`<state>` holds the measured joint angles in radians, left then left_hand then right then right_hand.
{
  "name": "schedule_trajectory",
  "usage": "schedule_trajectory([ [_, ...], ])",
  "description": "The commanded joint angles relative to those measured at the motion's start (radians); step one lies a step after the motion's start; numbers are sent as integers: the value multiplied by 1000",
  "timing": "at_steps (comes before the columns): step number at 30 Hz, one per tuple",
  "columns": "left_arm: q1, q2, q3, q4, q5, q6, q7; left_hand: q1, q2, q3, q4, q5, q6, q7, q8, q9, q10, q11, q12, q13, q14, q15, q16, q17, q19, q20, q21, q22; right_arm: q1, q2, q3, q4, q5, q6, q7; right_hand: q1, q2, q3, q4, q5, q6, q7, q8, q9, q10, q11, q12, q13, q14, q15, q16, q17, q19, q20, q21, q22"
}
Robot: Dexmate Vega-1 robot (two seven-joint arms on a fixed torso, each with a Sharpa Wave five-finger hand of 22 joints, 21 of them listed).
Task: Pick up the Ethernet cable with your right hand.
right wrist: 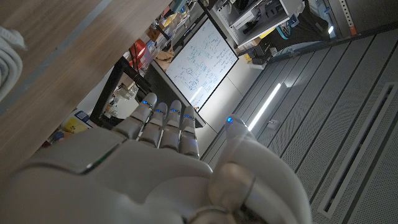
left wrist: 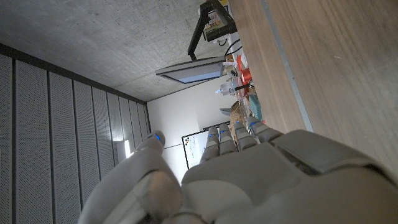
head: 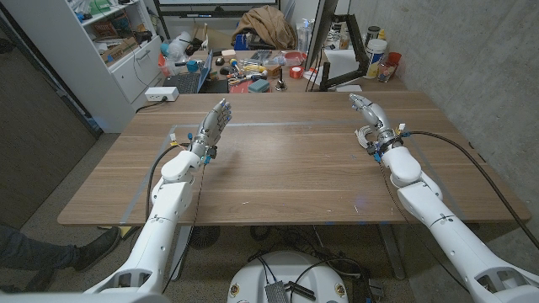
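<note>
Since nothing's in my grip yet, I'd call this the very start: still the reach-and-line-up stage before any actual pickup. Starting close in, my right hand [head: 368, 110] is up over the right side of the tabletop [head: 286, 168] with the fingers stretched out and apart, holding nothing; from the right wrist view it looks the same, fingers straight and pointing off toward the far end of the room. The Ethernet cable [head: 370, 135] is a small pale coil lying on the wood just beside my right wrist, tucked under and slightly behind the palm rather than out ahead of the fingertips, and I can see a bit of its whitish loops at the edge of the right wrist view [right wrist: 7, 59] too. I can't tell whether my hand is touching it, but it looks apart. So my guess for the next move: pull back a little or tip the palm down so the fingers come over the coil, then close around the loops. My left hand [head: 212, 126] is over on the other side, fingers also spread, holding nothing, well apart from the cable. Farther back, past the far edge, there's a cluttered bench [head: 253, 67] with tools and boxes.
</note>
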<state>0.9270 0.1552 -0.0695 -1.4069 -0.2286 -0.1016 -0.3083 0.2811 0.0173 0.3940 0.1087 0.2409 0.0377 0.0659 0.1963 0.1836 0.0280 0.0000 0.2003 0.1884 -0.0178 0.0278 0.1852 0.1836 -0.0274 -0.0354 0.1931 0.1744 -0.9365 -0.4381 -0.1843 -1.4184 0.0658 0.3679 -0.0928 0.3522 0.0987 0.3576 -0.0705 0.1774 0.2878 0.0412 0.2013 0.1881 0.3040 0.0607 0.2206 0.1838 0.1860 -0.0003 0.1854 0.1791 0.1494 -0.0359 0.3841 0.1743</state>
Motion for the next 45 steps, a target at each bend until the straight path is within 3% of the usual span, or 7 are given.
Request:
schedule_trajectory([
  [1,8,-2,-3,-17,-2,0,4,12,-1,4,-6,7,7,5,5,2,5,-1,6,2,3,-1,5,2,-1,-28,8,5,1,-1,-3,16,-57,48,-51,14,1,5,-5,6,17,-2,5,3,11,2,6,3,15,-2,10,1,12,0,-7,5],
  [45,57,-4,0,-79,10,13,21,14,2,-1,-8,7,12,3,4,2,8,-4,6,2,6,-3,5,2,-5,-22,8,6,-19,-128,-2,-58,-206,-4,-66,13,-1,4,-9,11,31,-13,4,3,26,-8,8,3,30,-12,9,2,28,-2,-18,5],
])
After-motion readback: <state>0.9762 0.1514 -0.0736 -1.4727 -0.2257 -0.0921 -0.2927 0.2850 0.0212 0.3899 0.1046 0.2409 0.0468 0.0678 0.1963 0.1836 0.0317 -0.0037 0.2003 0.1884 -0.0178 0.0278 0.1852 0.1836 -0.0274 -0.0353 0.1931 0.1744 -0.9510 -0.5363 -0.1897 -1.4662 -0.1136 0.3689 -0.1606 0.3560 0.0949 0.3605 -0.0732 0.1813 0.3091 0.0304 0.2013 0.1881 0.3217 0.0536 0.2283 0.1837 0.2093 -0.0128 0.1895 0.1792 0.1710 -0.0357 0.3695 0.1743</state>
